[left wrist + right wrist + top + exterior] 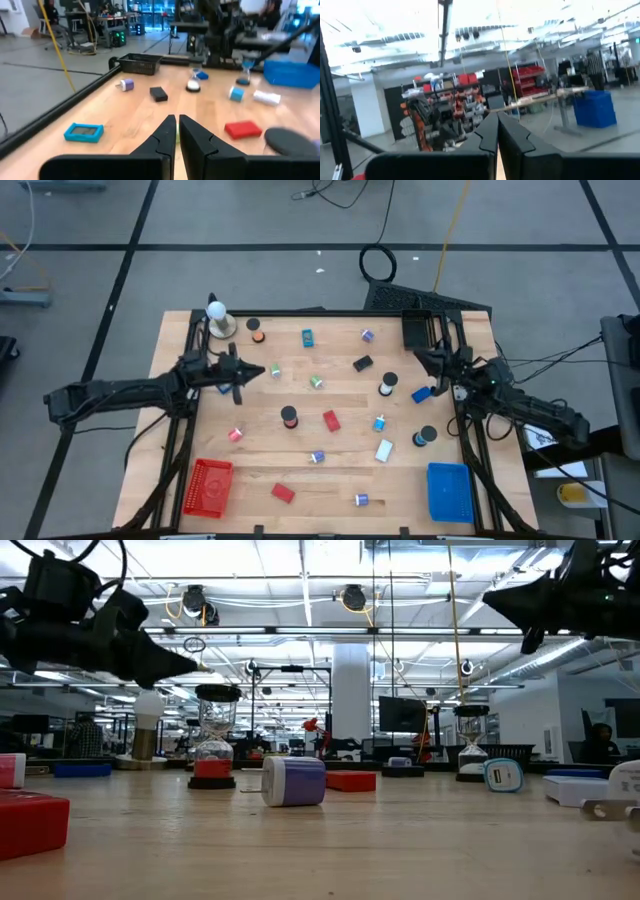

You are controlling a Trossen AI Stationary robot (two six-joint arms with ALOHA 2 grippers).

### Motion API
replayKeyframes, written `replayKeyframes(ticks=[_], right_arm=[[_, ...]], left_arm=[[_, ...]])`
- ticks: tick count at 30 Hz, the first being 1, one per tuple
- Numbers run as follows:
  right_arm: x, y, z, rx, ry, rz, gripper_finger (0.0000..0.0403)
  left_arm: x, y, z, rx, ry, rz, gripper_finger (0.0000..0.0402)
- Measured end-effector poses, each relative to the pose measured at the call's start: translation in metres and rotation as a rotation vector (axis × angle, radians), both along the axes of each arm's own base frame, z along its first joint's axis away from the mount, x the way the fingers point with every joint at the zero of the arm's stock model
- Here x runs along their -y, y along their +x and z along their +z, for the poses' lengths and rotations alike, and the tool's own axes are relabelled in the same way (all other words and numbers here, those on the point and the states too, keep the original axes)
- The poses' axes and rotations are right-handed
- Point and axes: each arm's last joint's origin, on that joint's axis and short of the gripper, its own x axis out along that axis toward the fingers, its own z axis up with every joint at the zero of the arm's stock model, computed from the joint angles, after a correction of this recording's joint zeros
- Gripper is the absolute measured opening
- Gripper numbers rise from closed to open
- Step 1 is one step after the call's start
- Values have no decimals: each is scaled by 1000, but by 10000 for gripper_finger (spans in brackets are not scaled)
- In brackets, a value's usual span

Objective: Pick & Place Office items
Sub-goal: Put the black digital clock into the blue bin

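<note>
1. Left gripper point(262, 370) hovers above the table, fingers pressed together, empty.
2. Right gripper point(418, 356), fingers pressed together, empty.
3. Office items point(331, 420) lie scattered between both grippers.
4. Red block point(243, 129), ahead of the left gripper, lies flat, long axis crosswise.

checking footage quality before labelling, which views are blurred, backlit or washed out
Low view: bright ceiling lights leave both arms as dark silhouettes, while the white-and-purple plug-in charger on the light wooden table reads sharp. Left wrist view: the near black round disc is blurred; the flat black block is clearer. Right wrist view: ceiling washed out, room soft. High view: evenly lit.
</note>
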Motion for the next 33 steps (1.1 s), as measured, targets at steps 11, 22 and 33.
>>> replayKeyframes(ticks=[11, 22, 33], right_arm=[[13, 30, 2, -366, 186, -156, 1], [22, 95, 38, -780, 174, -184, 0], [43, 157, 71, -842, -40, 6, 0]], left_arm=[[2, 4, -5, -34, 18, -29, 26], [2, 4, -4, -30, 13, -28, 26], [2, 4, -4, -29, 22, -29, 26]])
